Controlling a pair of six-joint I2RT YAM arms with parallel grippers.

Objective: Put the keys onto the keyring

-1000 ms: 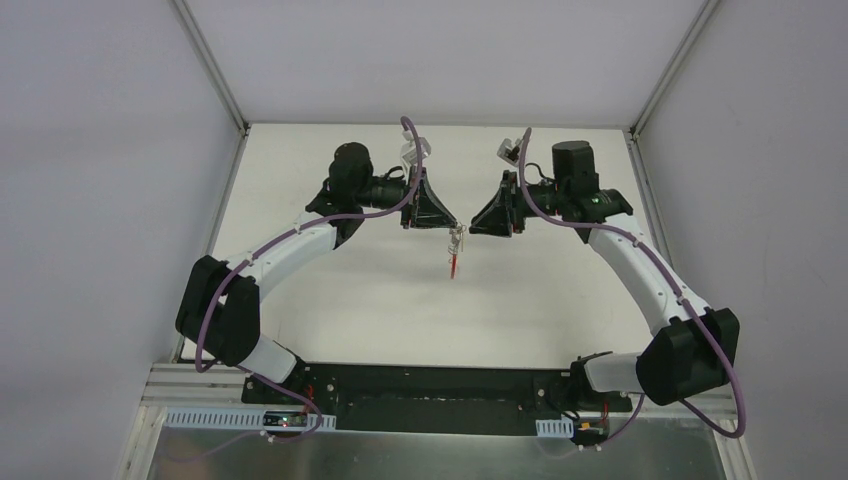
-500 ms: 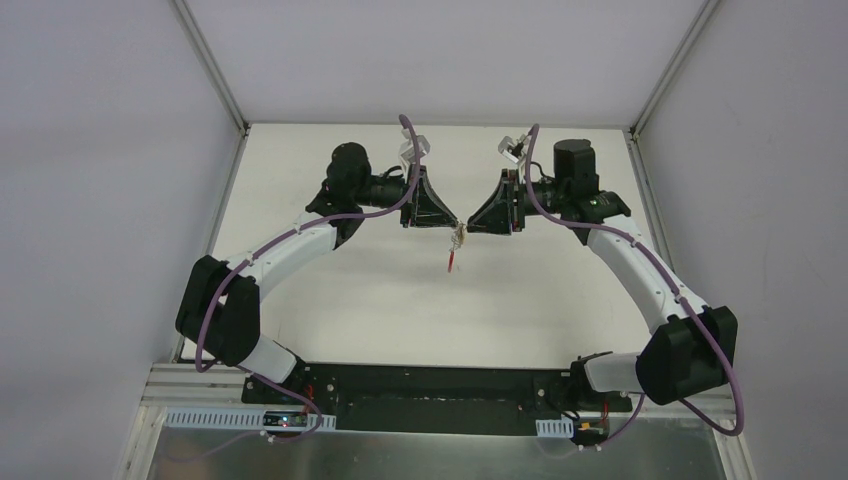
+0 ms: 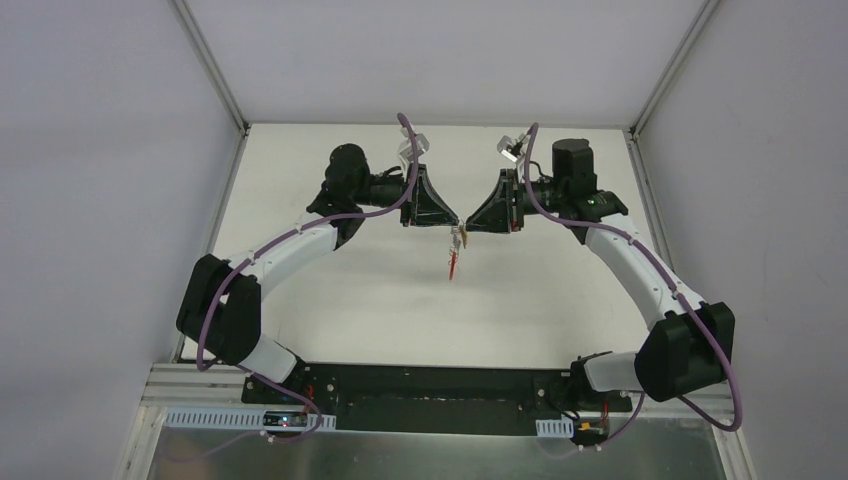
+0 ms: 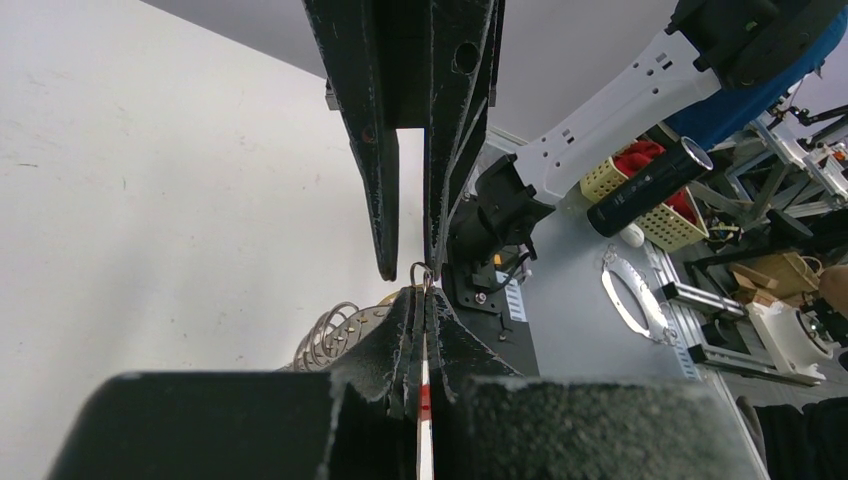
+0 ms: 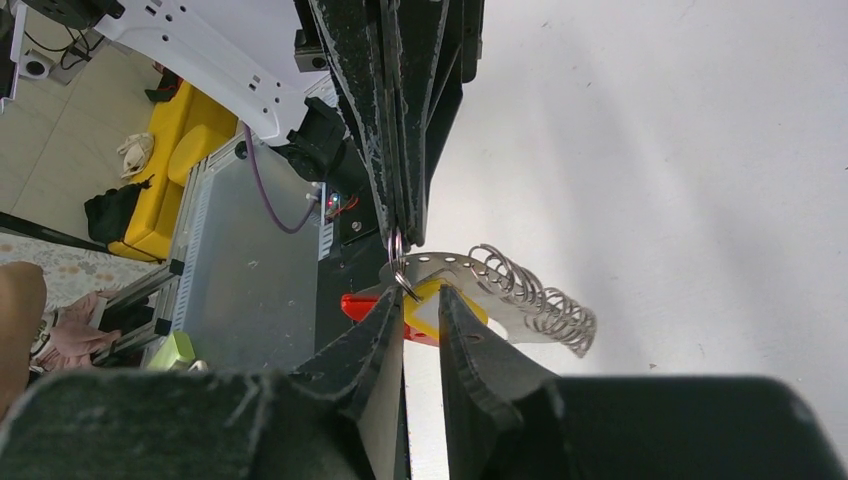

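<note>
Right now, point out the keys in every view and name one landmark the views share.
Top external: the keys hang at the centre of the picture.
Left wrist: the keys sit low, left of centre, partly hidden.
Right wrist: the keys lie right of centre, loops fanned.
Shared landmark: the left gripper, shut, with the keys at its tip.

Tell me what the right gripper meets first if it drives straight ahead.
Likely the small metal ring pinched in the shut left gripper, whose tips face the right gripper nearly head-on.
</note>
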